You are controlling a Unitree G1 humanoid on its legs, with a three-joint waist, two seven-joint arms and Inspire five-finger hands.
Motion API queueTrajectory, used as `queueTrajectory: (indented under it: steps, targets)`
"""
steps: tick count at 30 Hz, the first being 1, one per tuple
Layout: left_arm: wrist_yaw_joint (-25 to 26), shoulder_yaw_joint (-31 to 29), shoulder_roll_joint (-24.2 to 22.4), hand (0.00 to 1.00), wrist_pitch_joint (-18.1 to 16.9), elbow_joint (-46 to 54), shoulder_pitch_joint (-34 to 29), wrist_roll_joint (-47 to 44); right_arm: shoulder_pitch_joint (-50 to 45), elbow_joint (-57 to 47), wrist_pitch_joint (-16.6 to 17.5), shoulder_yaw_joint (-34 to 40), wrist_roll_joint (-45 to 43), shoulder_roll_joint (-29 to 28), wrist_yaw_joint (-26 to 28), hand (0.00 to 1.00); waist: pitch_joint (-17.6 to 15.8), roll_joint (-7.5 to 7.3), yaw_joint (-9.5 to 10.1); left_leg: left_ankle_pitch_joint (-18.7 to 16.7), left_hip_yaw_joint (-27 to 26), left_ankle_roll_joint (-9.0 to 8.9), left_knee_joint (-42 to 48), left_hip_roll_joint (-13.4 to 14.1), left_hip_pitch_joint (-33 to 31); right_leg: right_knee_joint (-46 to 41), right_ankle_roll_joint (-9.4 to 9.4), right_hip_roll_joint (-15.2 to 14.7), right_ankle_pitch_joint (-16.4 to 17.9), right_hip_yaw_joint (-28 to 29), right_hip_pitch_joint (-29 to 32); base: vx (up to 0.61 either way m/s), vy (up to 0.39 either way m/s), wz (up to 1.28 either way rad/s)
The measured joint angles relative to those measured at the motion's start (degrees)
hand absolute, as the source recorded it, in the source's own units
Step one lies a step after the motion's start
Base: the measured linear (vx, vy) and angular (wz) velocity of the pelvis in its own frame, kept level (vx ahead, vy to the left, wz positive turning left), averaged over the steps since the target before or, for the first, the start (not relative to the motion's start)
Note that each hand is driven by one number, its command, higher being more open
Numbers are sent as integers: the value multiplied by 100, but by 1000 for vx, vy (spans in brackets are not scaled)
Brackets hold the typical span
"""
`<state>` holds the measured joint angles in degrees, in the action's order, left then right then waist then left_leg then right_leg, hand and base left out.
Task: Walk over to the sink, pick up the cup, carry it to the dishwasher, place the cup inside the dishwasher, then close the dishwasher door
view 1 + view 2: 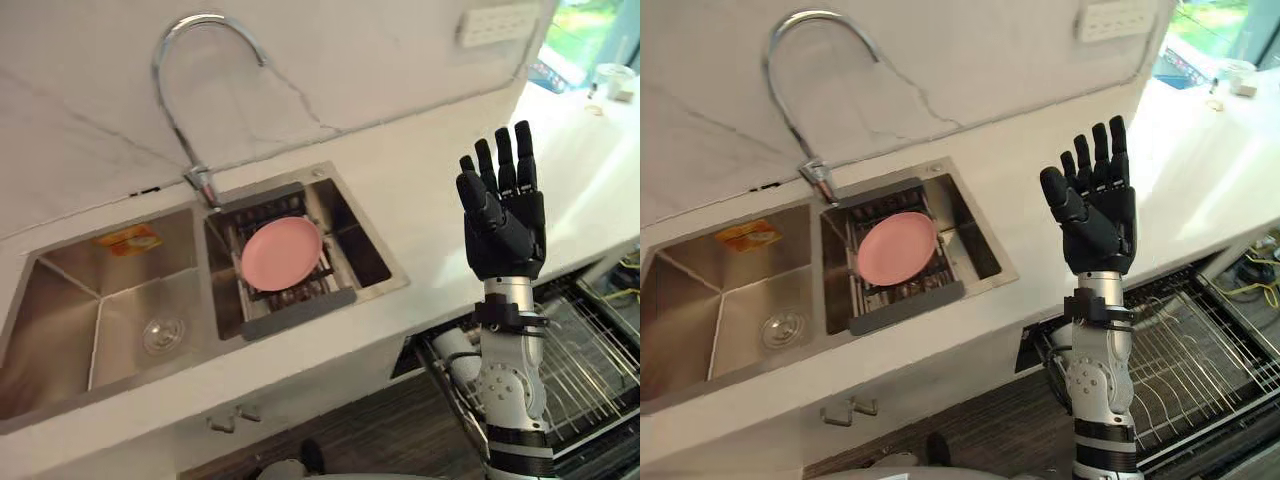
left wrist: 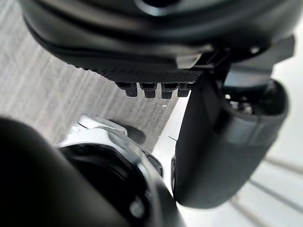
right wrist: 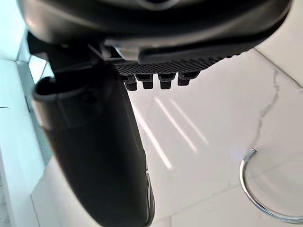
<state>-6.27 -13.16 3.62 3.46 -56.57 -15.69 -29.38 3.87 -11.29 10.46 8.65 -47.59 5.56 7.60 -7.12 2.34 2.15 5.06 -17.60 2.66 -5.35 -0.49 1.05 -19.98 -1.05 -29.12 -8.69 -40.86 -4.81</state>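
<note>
A pink round dish (image 1: 282, 253) lies tilted on a dark drain rack (image 1: 300, 312) in the sink's right basin (image 1: 360, 240); from above it looks shallow, like a plate or bowl. My right hand (image 1: 505, 225) is raised upright over the white counter, to the right of the sink, open with straight fingers and holding nothing. It is well apart from the dish. The right wrist view shows its thumb (image 3: 94, 142) against the marble wall. My left hand (image 2: 222, 137) hangs low over the wood floor, open and empty. The dishwasher's wire rack (image 1: 590, 350) stands pulled out at the lower right.
A curved chrome faucet (image 1: 203, 187) rises behind the sink between the basins. The left basin (image 1: 100, 300) holds only its drain. A white socket (image 1: 497, 25) sits on the wall. Small items (image 1: 612, 80) stand on the far right counter. A white rounded thing (image 1: 458, 348) lies in the rack.
</note>
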Motion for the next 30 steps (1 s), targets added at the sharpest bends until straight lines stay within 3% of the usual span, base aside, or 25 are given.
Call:
queueTrajectory:
  steps: [1,2,3,4,5,6,7,9,10,11,14,17,19,20,30]
  targets:
    - [-1,63,45,100,-6,79,23,17,-4,10,27,4,2,-5,-71,100,22,-60,-19,36,218,57,3,-14,-53,-219,72,71,19,504,109,128,65,113]
    - [-1,134,110,100,-12,98,50,44,-24,25,47,8,9,-8,-110,100,23,-126,-47,54,388,78,6,-5,-89,-331,8,217,315,885,166,102,-53,137]
    - [-6,235,266,100,-9,111,133,218,-132,29,65,13,59,-9,-177,100,45,-284,-94,106,844,98,30,35,-145,-447,-102,810,1168,1611,209,91,-83,131]
    - [-5,251,307,100,9,80,165,258,-180,29,65,12,63,-9,-192,100,63,-331,-111,115,1002,97,31,43,-143,-456,-141,1038,1423,1805,217,114,-122,153]
    - [-4,256,348,100,24,6,205,256,-251,27,65,17,63,-7,-211,100,93,-379,-135,118,1279,92,31,43,-100,-456,-189,1453,1799,2101,281,106,-107,120]
    - [-2,320,378,100,64,-25,233,255,-291,-4,65,58,57,5,-220,100,114,-412,-152,116,1518,88,31,40,-35,-456,-217,1754,2024,2359,419,106,-106,112]
    - [-9,393,409,100,78,-33,245,257,-322,-47,65,102,53,17,-230,100,114,-412,-157,117,1618,86,32,37,-4,-455,-224,1866,2070,2499,510,99,-103,99]
    - [-21,458,459,100,83,-131,280,257,-429,-181,89,272,45,40,-228,100,136,-454,-165,142,1829,5,42,-18,52,-191,-210,2022,1982,2862,765,78,-101,74]
    - [-30,446,546,100,78,-204,312,261,-441,-245,113,385,31,42,-220,100,144,-615,-166,152,1904,-80,33,-161,90,183,-227,1953,1445,2983,865,91,-148,41]
    - [-20,445,560,100,60,-290,325,396,-432,-240,115,481,20,79,-196,100,154,-620,-141,56,1904,-146,12,-130,141,350,-325,1963,1510,3019,719,97,-154,16]
    - [-38,340,558,100,-16,-326,320,482,-442,-250,115,728,-22,99,-117,100,158,-601,-191,7,1627,-245,4,95,135,927,-284,2195,1405,2994,520,56,-148,-22]
    - [-54,349,575,100,-13,-412,337,494,-474,-247,151,956,-67,114,-77,100,162,-594,-304,-28,1518,-316,4,155,291,1164,-295,2256,1355,2970,231,52,-74,-6]
    - [-79,355,586,100,1,-409,351,599,-527,-247,189,945,-43,120,18,100,163,-594,-327,-61,1479,-323,3,150,330,1273,-330,2256,1314,2982,143,51,-4,-2]
    - [-118,357,600,100,77,-386,411,991,-662,353,-243,309,-8,122,545,100,174,-559,-346,-252,1076,-144,-5,-152,499,1808,-578,1989,1092,2933,-218,20,2,-4]
    - [-82,341,464,100,103,-290,415,1006,-648,441,-239,9,-3,167,531,100,44,-410,-283,-172,1232,-235,44,-100,509,1813,-577,1992,1092,2725,-344,-22,-15,10]
